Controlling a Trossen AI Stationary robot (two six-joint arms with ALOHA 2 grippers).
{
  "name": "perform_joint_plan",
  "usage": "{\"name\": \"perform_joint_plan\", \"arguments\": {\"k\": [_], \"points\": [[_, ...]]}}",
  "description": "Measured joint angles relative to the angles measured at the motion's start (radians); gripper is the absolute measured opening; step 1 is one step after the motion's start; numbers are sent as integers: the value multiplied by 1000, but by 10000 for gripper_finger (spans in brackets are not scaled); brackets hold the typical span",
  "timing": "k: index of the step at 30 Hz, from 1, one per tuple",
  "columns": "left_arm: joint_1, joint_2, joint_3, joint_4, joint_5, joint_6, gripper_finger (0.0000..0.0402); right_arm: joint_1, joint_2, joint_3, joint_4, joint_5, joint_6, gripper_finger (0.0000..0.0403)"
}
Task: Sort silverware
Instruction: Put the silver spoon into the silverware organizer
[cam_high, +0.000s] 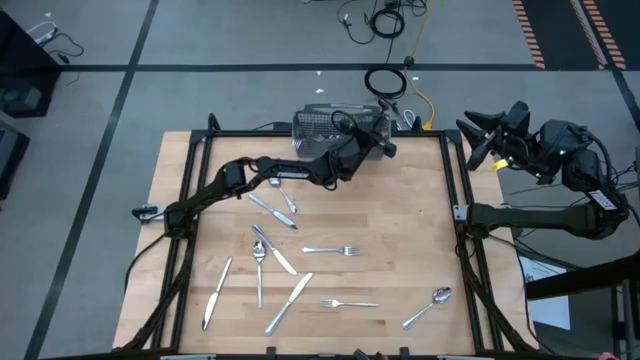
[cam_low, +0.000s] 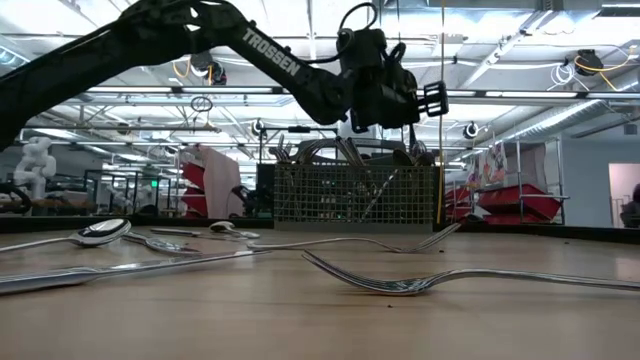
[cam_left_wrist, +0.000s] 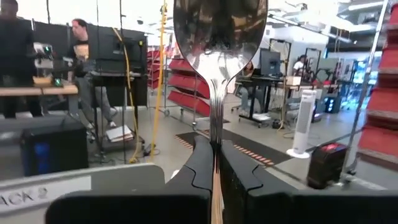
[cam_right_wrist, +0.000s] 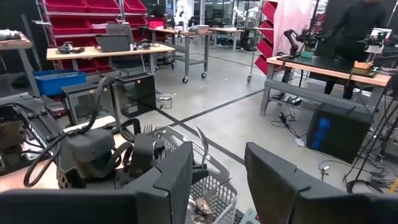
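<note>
Our left tool (cam_left_wrist: 214, 180) is clamped on a spoon (cam_left_wrist: 219, 37) whose handle runs straight out between the fingers, hanging just above the wire basket (cam_low: 355, 195), while our right tool (cam_right_wrist: 217, 180) waits open beside the tabletop (cam_high: 420, 210), farther from the basket.

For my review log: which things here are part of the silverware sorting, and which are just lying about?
Job: left gripper shut on spoon; loose forks, knives and spoons on table; mesh basket.
Lying about: floor cables; right gripper, open off-table.
</note>
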Motion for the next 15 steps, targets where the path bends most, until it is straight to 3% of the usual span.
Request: {"name": "perform_joint_plan", "arguments": {"k": [9,15], "points": [[4,45,-2,-24,-45,-34,12,0,0,0,17,-35,17,134],[3,45,-1,-157,-30,-184,12,0,0,0,20,-55,30,134]]}}
